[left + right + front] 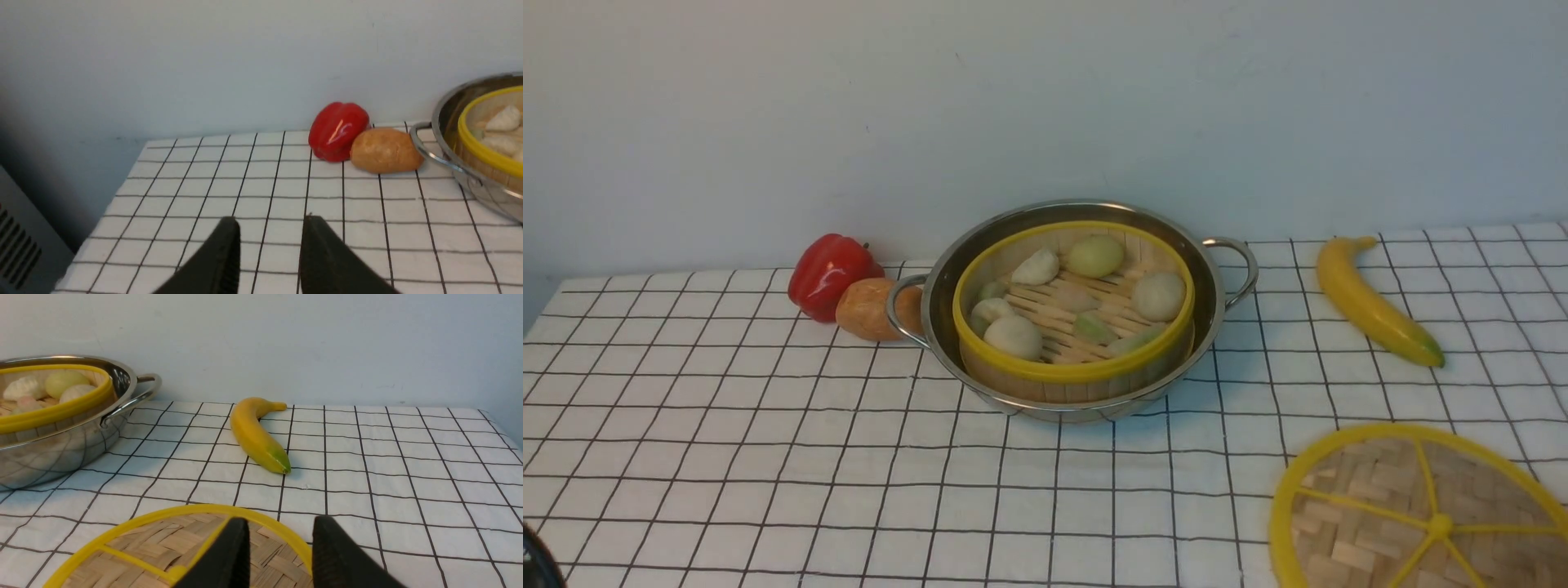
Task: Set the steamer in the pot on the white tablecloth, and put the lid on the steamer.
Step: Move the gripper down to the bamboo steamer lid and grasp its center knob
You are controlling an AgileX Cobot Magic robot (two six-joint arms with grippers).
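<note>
The steamer (1075, 371), a bamboo basket with a yellow rim and pale buns inside, sits in the shiny pot (1217, 314) at the back middle of the white tablecloth (768, 457). The lid (1413, 514), a woven disc with yellow rim and spokes, lies flat at the near right, partly cut off by the picture's edge. In the right wrist view my right gripper (281, 522) hangs open over the far edge of the lid (171, 547), holding nothing. My left gripper (269, 222) is open over bare cloth, well to the left of the pot (482, 192).
A red pepper (829, 273) and a brown potato (866, 309) lie against the pot's left handle. A banana (1372, 304) lies to the right of the pot, behind the lid. A wall stands just behind the table.
</note>
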